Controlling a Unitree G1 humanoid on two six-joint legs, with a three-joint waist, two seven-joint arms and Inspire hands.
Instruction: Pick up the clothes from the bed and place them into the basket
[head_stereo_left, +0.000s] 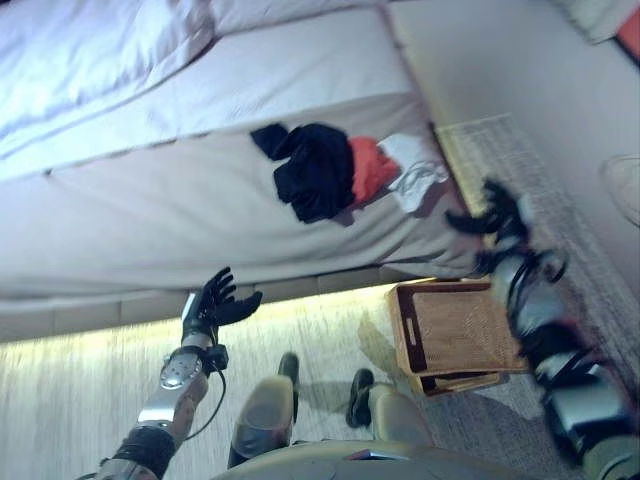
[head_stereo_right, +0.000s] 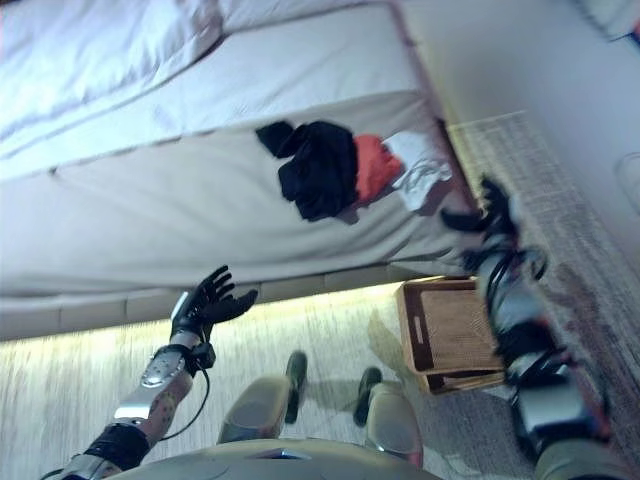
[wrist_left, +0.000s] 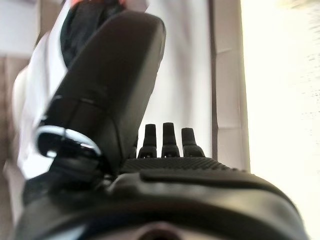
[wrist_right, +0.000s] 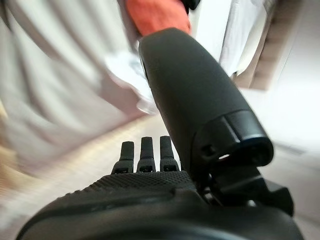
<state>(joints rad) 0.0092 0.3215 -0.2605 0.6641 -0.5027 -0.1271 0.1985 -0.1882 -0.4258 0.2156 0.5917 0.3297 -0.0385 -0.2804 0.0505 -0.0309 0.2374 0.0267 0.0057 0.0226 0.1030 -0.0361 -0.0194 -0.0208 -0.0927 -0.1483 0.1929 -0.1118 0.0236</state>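
On the bed (head_stereo_left: 150, 210), near its right edge, sits the whole pile: black clothes (head_stereo_left: 315, 170), an orange piece (head_stereo_left: 372, 168) tucked against them, and a white piece (head_stereo_left: 415, 172) right beside that. Nothing's picked up yet, so I'd say we're at the very first step, the reach. From the left eye view, the right hand (head_stereo_left: 495, 215) hangs just off the bed's corner, close to the white piece but not touching it, fingers spread. The basket (head_stereo_left: 450, 335) is on the floor below that corner, looks like nothing in it. The left hand (head_stereo_left: 215, 305) is way off to the side over the floor, fingers fanned out, holding nothing.

Right eye view shows the same layout: pile on the mattress, basket by the bed base, right hand between the two.

Left wrist view: thumb sticking up, fingers straight, bed side past them, a bit of the dark clothes far off. Empty but moving, I'd guess.

Right wrist view: thumb up and fingers straight, nothing between them, with the orange piece and white cloth ahead.

Next move, as I see it: the right hand needs to go in over the bed edge, come down on the nearest cloth and close on a good bunch of it.
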